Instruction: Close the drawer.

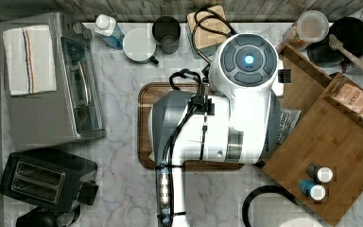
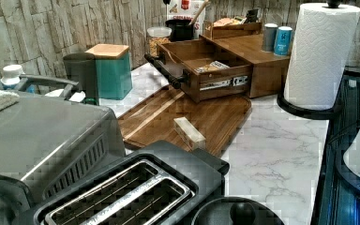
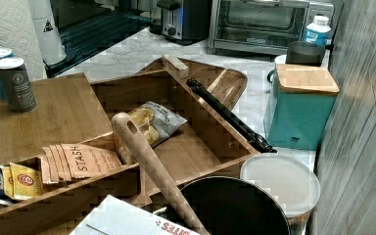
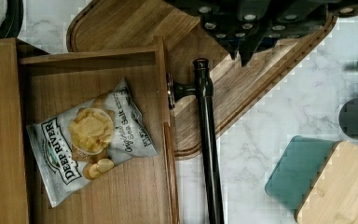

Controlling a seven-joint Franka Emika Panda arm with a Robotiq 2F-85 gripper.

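Note:
The drawer (image 3: 196, 142) of light bamboo stands pulled out of its cabinet (image 2: 262, 70), with a bag of chips (image 4: 88, 140) lying on its bottom. A black bar handle (image 4: 207, 140) runs along its front (image 2: 197, 84). In the top view my white arm (image 1: 246, 94) hangs over the drawer (image 1: 305, 87) and covers most of it. In the wrist view my gripper (image 4: 242, 51) hovers over the dark tray, just outside the handle's end and apart from it. It is shut with nothing in it.
The dark round-cornered tray (image 2: 168, 117) lies in front of the drawer with a small wooden block (image 2: 190, 132) on it. A teal canister with a bamboo lid (image 3: 298, 103) stands beside the handle. Two tins (image 1: 319, 182) sit on the cabinet top. A toaster oven (image 1: 52, 80) and toaster (image 1: 47, 179) stand further off.

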